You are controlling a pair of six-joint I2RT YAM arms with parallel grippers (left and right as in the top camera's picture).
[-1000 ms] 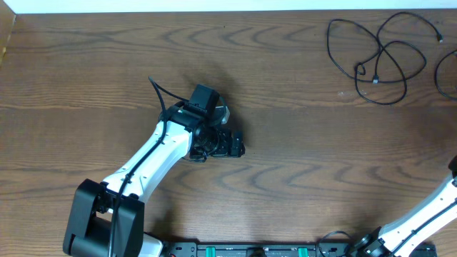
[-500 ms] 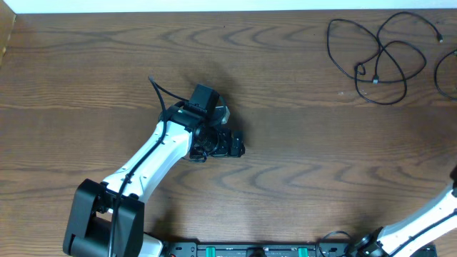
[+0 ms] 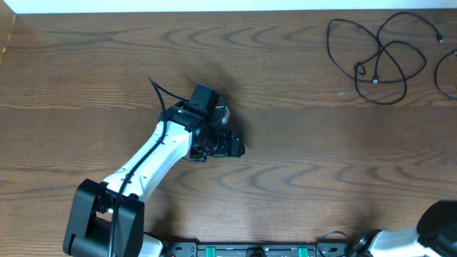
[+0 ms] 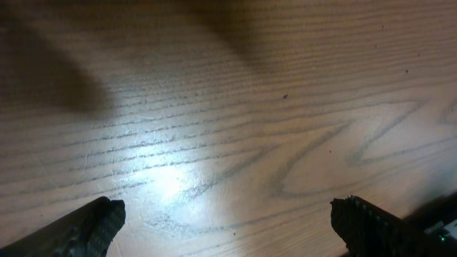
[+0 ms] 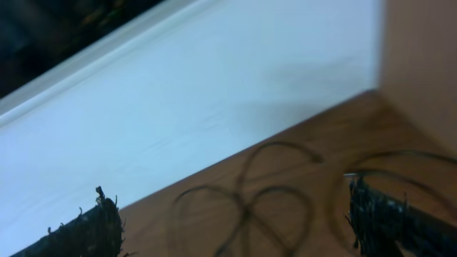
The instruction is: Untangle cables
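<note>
– At the far right corner of the table (image 3: 285, 107), what lies there?

– The cables (image 3: 378, 53): thin black cords thrown in overlapping loops that cross one another near the middle of the bunch. A small plug end (image 3: 360, 69) shows at its right side. One more dark loop (image 3: 444, 75) sits just to the right, cut off by the picture's edge. Whether it joins the rest I cannot tell.

– Does either arm touch them?

– No. The left arm (image 3: 153, 160) reaches from the near left toward the middle of the table, well apart from the cords. The left gripper (image 4: 228, 228) hangs over bare wood. Its two dark fingers (image 4: 78, 228) are spread wide, one at each lower corner of the wrist view, with nothing between them. A bright patch of light falls on the grain below.

– And the right arm (image 3: 435, 221)?

– From overhead only a bit of it shows at the near right corner, and its gripper is out of that view. Its wrist camera looks toward the far edge. The right gripper (image 5: 235, 225) has its fingers (image 5: 389, 214) set wide apart and empty. Beyond the gap, the cords lie blurred on the wood.

– What is behind the cords?

– A white board (image 5: 178, 121) runs along the far edge of the table, and a tan panel (image 5: 421, 64) stands at the right.
</note>
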